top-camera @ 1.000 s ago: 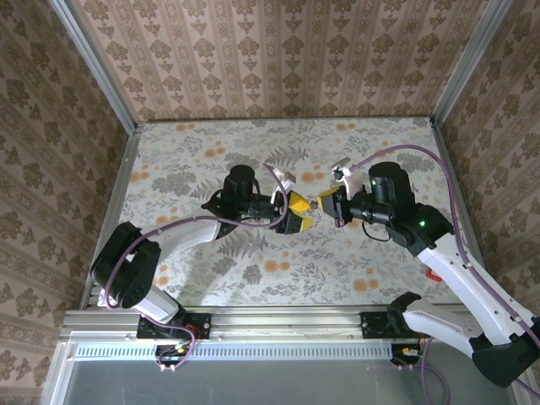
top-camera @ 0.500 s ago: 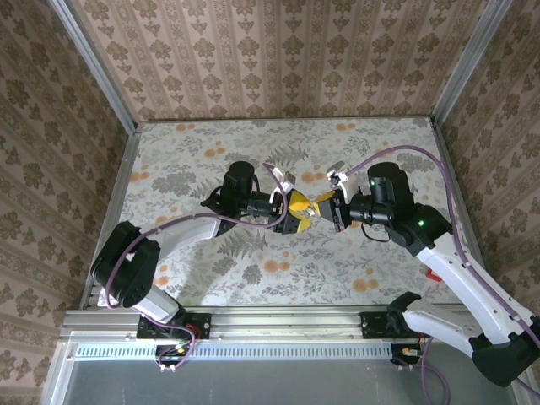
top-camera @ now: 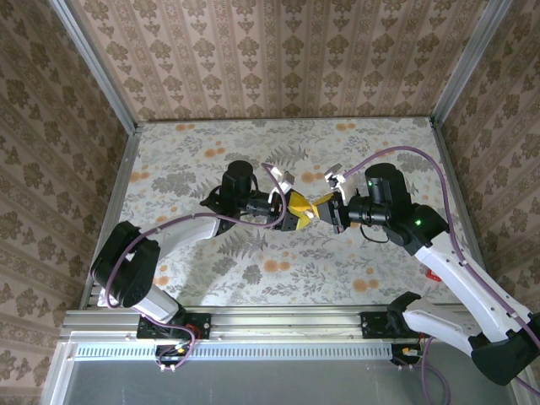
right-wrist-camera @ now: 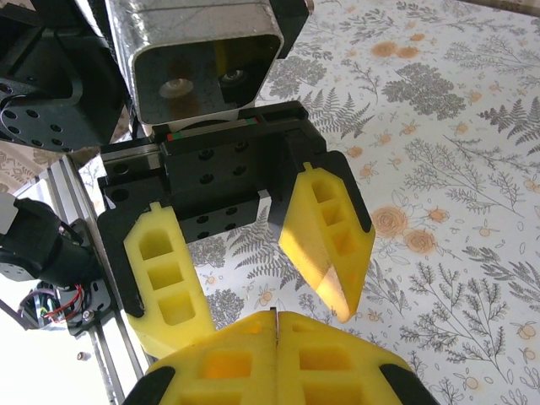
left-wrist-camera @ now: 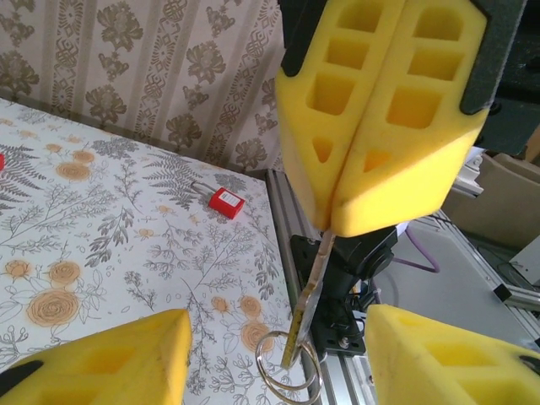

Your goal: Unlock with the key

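Passing the key (left-wrist-camera: 310,297) looks to us the step in hand: it hangs from the clenched right fingers (left-wrist-camera: 396,143), between the parted left fingers (right-wrist-camera: 327,240), which must next close on it. Our left wrist view adds the red padlock (left-wrist-camera: 225,202) on the tabletop (left-wrist-camera: 84,211), ten o'clock from the key; the top view gives the arms meeting.

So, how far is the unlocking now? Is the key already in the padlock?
Not yet.
Done: the key is up off the table, pinched in the shut right gripper.
In hand: the left gripper has its jaws open on either side of the key, which looks like a handover.
Left: the red padlock lies on the table, and the key has not reached it.
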`<state>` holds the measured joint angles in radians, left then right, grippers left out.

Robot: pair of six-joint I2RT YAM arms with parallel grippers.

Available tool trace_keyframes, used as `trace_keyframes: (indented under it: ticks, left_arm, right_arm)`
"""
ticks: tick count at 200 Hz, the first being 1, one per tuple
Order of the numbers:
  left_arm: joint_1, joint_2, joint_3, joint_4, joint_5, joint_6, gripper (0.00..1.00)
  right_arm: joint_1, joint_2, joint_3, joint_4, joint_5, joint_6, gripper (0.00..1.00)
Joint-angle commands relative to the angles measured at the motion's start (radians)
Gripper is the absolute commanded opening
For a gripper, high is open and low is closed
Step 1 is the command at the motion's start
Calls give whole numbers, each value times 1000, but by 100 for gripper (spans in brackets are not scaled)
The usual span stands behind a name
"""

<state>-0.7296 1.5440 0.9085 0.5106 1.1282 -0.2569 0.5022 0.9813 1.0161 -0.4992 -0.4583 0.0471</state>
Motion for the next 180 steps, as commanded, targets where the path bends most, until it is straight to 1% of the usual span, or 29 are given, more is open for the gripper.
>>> trace_keyframes:
  ticks: [1, 21, 35, 45, 82, 102, 124, 148, 180]
  left_arm:
    - [-1, 17, 18, 41, 42, 5, 54]
    - [-3, 27, 19, 40, 48, 2, 47]
    - [-5, 31, 23, 39, 53, -1, 40]
    - [-7, 36, 25, 39, 59, -5, 36]
    - [-7, 44, 23, 41, 60, -8, 31]
    - [-8, 47, 21, 74, 59, -29, 28]
    - [-10, 53, 27, 96, 65, -47, 21]
    - [-11, 61, 42, 82, 85, -60, 14]
    - [-25, 74, 42, 81, 105, -72, 10]
  right_arm:
    - [6, -4, -15, 3, -32, -13, 0]
    - [6, -3, -19, 5, -36, -12, 0]
    - [6, -3, -20, 7, -33, -13, 0]
    - [6, -3, -19, 7, -29, -12, 0]
    - [5, -3, -22, 15, -32, -7, 0]
    - [6, -3, -25, 19, -36, -6, 0]
    - [6, -3, -29, 23, -43, -6, 0]
    - [5, 2, -34, 23, -43, -6, 0]
    - [4, -1, -40, 40, -32, -1, 0]
